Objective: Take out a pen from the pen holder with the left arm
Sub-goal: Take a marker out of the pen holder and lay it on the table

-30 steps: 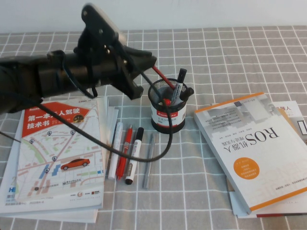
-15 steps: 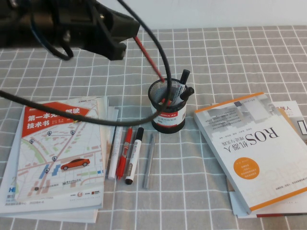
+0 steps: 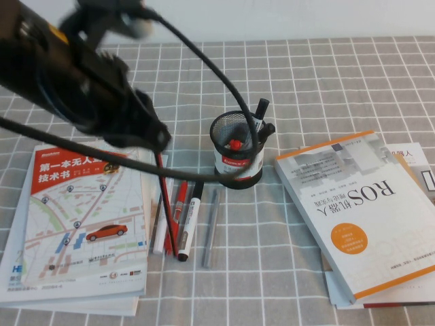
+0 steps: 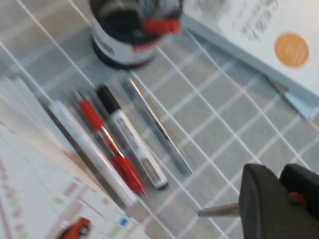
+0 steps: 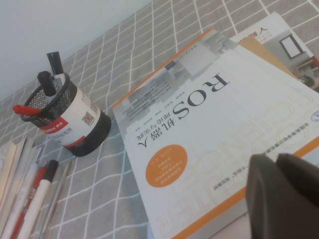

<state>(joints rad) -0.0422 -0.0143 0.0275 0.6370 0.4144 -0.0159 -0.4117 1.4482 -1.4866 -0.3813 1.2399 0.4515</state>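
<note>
one red pen [image 3: 167, 207] is clear of the pen holder [image 3: 238, 163] in the high view, its tip inside it a half-second earlier; extraction is judged done. it is pinched by the left gripper [image 3: 155, 144] jaws, slanting down over loose pens [image 3: 194, 210]. left wrist view: same pinch, pen holder well apart. right wrist view: right gripper [image 5: 279, 172] is parked short of the book [image 5: 199, 114], state cannot be told.

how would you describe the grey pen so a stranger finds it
The left pincer holds a thin red pen left of the black mesh pen holder; the right pincer hovers off the ROS book's near side. On the holder's near side, pens lie in a row. The grey pen is the row's rightmost, the only one all grey.
</note>
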